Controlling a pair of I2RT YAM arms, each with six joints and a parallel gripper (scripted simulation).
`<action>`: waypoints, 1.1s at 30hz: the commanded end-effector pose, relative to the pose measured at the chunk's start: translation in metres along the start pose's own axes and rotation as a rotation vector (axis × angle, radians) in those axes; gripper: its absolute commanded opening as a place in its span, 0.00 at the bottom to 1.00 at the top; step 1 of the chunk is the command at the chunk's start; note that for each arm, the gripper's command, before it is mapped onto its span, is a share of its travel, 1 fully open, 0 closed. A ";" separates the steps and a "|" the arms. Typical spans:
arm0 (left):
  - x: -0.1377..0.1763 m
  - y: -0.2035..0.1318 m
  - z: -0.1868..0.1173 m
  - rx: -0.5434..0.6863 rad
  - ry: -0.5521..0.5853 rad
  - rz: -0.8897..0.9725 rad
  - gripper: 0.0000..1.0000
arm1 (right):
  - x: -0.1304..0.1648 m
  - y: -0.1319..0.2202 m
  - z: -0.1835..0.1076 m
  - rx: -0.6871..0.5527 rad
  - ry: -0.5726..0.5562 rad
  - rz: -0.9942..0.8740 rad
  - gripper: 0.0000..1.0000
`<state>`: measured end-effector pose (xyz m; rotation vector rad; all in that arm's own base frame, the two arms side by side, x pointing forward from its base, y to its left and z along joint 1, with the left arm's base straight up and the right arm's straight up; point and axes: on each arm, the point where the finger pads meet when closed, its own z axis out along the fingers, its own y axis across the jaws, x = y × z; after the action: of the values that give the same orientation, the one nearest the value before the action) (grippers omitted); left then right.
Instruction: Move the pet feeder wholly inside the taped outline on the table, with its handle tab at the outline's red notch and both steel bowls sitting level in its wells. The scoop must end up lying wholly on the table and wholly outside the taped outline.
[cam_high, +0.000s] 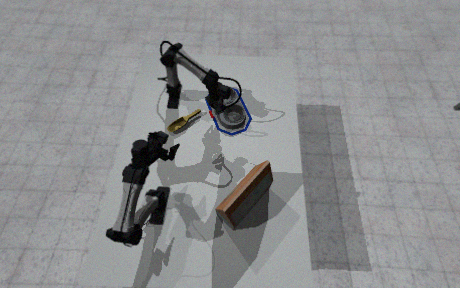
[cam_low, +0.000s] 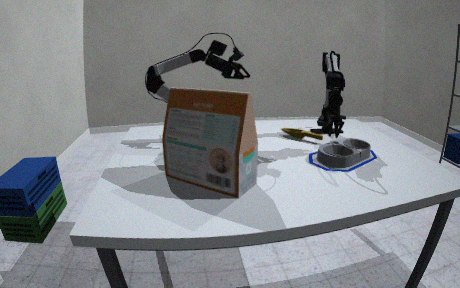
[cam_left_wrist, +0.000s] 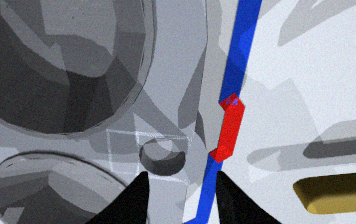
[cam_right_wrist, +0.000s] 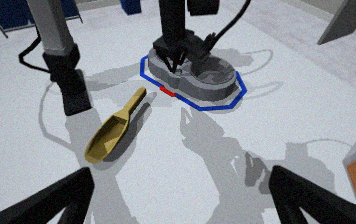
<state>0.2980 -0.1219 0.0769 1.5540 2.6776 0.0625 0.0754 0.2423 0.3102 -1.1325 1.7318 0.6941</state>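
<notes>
The grey pet feeder (cam_low: 327, 161) (cam_left_wrist: 175, 45) (cam_right_wrist: 200, 91) appears inside the blue outline (cam_high: 251, 119) (cam_left_wrist: 245, 25) (cam_right_wrist: 215, 107), its holed side facing the red notch (cam_high: 211, 114) (cam_left_wrist: 231, 130) (cam_right_wrist: 168, 92). Steel bowls (cam_high: 232, 116) (cam_left_wrist: 80, 50) appear seated in both wells; exact level is hard to tell. The yellow scoop (cam_high: 181, 122) (cam_low: 300, 133) (cam_right_wrist: 112, 135) lies on the table outside the outline. My left gripper (cam_low: 336, 134) (cam_left_wrist: 182, 179) is partly open and empty, low over the feeder's notch side. My right gripper (cam_high: 175, 151) (cam_right_wrist: 180, 175) is wide open and empty, raised above the table.
A large orange food bag (cam_high: 245, 195) (cam_low: 200, 145) stands on the table, away from the feeder. Blue and green crates (cam_low: 32, 190) are stacked on the floor. The left arm's base post (cam_right_wrist: 72, 92) stands beyond the scoop.
</notes>
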 end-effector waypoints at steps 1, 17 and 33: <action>-0.004 -0.003 -0.015 -0.004 -0.035 -0.031 0.56 | -0.001 0.001 0.001 -0.003 -0.005 -0.001 1.00; 0.023 -0.002 -0.058 -0.083 -0.337 -0.641 1.00 | -0.001 0.001 0.001 -0.003 -0.005 -0.001 1.00; 0.034 -0.010 -0.064 -0.091 -0.377 -0.717 1.00 | -0.001 0.001 0.001 -0.003 -0.005 -0.001 1.00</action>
<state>0.2700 -0.0968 0.1429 0.4641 2.6867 -0.1190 0.0754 0.2423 0.3102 -1.1325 1.7318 0.6941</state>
